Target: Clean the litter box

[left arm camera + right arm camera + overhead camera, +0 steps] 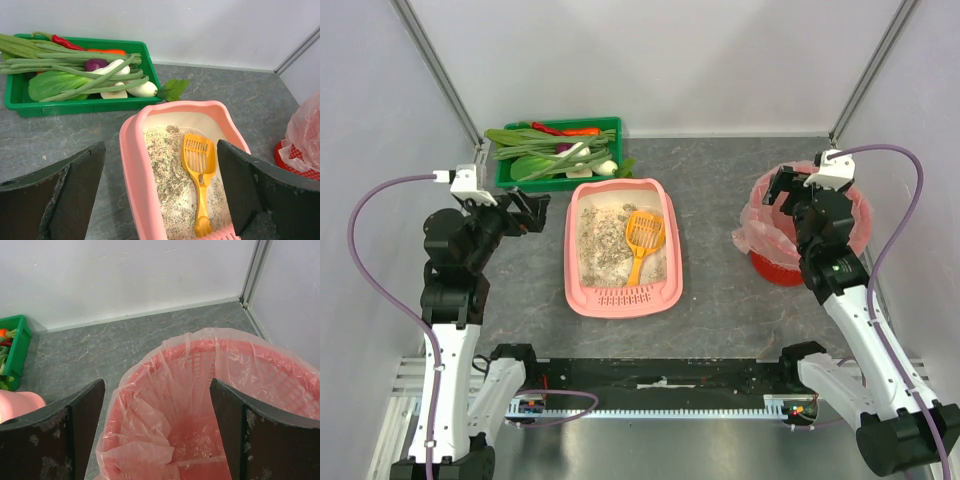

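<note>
The left hand (pixel 533 207) is spread wide and holds nothing. It hangs above the table at left centre of the top view, just left of the litter box (pixel 569 272). The right hand (pixel 782 190) is spread as well and empty, and sits over the open mouth of the red bin (pixel 775 266) at the right of the frame.

The litter box is a pink rectangular tray with rounded corners, lying in the middle of the top view. Grey-beige litter (pixel 599 243) covers its floor unevenly, thicker toward the left side. A slotted ledge (pixel 625 297) crosses its lower end. A yellow slotted scoop (pixel 643 234) lies inside on the right, its blade toward the top of the frame and its handle toward the ledge.

The left wrist view shows the scoop's slots clearly. It also shows the green crate (pixel 533 184) above the tray, which holds long beans, a red chilli, a carrot, white radishes and leafy greens. The right wrist view looks down into the bin, where the red lattice shows through a thin pink bag (pixel 150 420). A pink corner of the tray shows at that frame's lower left.

The table (pixel 720 300) is grey and stone-patterned. Plain white walls enclose it, with metal posts at the corners.
</note>
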### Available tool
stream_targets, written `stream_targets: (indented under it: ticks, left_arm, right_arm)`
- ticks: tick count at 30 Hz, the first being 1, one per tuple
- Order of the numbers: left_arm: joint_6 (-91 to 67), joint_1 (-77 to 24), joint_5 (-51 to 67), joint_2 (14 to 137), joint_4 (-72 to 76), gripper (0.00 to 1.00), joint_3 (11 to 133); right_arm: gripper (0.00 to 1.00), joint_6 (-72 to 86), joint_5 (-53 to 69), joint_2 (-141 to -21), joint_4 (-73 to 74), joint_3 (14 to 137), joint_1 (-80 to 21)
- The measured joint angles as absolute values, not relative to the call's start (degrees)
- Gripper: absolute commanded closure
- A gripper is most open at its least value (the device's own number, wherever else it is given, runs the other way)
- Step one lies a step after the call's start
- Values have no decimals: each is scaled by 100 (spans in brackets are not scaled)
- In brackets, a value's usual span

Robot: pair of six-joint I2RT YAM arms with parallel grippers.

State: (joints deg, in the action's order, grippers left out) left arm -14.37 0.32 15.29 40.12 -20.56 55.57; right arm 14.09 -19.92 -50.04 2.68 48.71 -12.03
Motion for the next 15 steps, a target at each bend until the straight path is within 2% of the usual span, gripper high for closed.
stream_targets:
  ticks: [11,15]
  left_arm:
    - [-1653,32,1020,4056,-2102,1,5592]
    - [-1734,32,801,4056,-2134,4,5590]
  right_arm:
    - [5,1402,-1994,-5087,268,4871,-1203]
    - [5,1400,-1994,-5133,268,4871,-1203]
